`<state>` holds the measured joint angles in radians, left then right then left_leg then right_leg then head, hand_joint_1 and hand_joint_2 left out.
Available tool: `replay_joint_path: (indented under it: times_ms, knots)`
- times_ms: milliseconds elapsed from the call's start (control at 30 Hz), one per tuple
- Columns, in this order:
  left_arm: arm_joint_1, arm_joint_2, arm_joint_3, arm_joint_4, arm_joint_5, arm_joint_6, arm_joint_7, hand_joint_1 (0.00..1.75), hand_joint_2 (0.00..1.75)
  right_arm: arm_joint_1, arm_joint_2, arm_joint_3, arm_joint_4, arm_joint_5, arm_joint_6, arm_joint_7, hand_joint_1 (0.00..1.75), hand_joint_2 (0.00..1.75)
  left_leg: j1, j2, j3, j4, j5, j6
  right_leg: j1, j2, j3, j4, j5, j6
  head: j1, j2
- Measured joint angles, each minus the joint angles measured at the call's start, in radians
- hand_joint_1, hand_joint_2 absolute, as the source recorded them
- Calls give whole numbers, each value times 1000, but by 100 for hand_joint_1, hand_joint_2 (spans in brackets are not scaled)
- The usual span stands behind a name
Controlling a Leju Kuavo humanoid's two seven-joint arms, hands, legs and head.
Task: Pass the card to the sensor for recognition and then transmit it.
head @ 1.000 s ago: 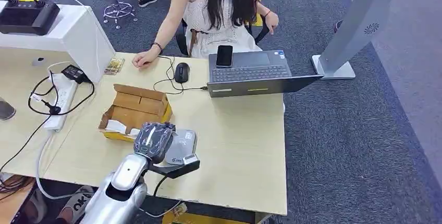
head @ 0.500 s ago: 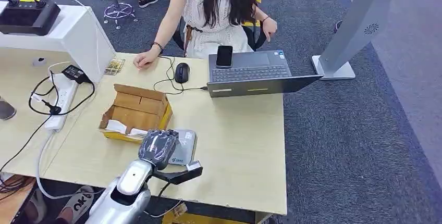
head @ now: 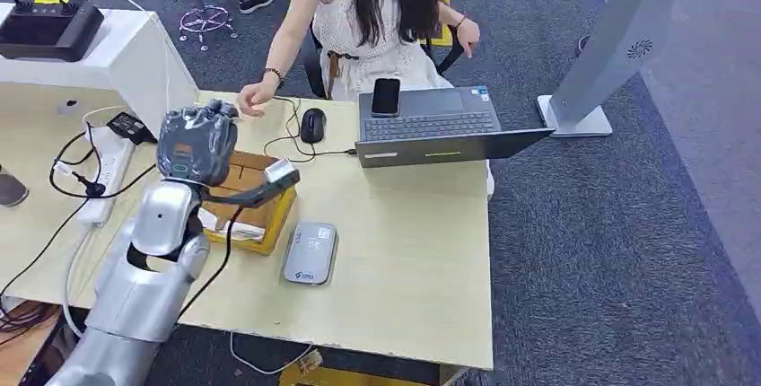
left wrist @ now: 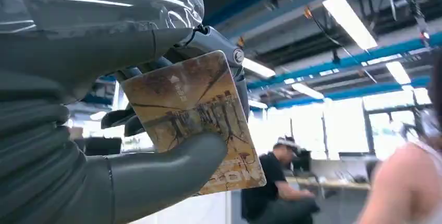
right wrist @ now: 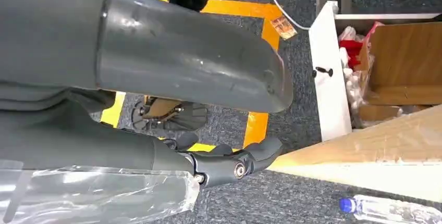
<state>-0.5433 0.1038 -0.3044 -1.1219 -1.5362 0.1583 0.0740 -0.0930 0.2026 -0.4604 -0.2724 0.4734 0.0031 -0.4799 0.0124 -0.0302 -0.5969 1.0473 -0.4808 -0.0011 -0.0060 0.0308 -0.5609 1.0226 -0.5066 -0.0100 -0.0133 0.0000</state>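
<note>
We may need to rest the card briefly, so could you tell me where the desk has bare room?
Bare desktop runs from the grey card reader to the laptop. It is crowded around the cardboard box, power strip and mouse.

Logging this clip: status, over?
Left hand raised above the cardboard box, gripping the card. Right hand hanging below the table edge, holding nothing. Card reader unobstructed on the table.

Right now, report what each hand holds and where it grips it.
The left hand holds the card, pinched between thumb and fingers near one end, the printed end sticking out. The right hand holds nothing.
</note>
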Motion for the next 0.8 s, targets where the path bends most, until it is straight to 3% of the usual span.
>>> replay_joint_path:
  times_ms: [200,400,433,667,800]
  knots:
    - [-130,41,49,82,0,-71,52,175,175,-1,0,0,3,-2,18,16,0,0,0,0,0,0,1,-1,0,1,-1,1,0,-1,0,0]
    - [-165,51,67,132,-1,-64,73,175,175,-1,0,-1,3,-4,28,16,0,0,0,0,0,0,1,-1,0,1,-1,0,0,-1,0,0]
    - [-165,53,67,138,-1,-62,73,0,175,-1,0,-1,3,-4,28,16,0,0,0,0,0,0,1,-1,0,1,-1,0,0,-1,0,0]
    - [-159,59,83,150,0,-2,88,0,175,0,0,-2,3,-4,29,16,0,0,0,0,-1,0,1,-1,0,1,-1,0,0,-1,0,0]
    - [-142,57,94,143,0,9,59,0,175,0,0,-3,3,-4,29,16,0,0,0,1,0,0,1,-1,0,1,-1,0,0,-1,0,0]
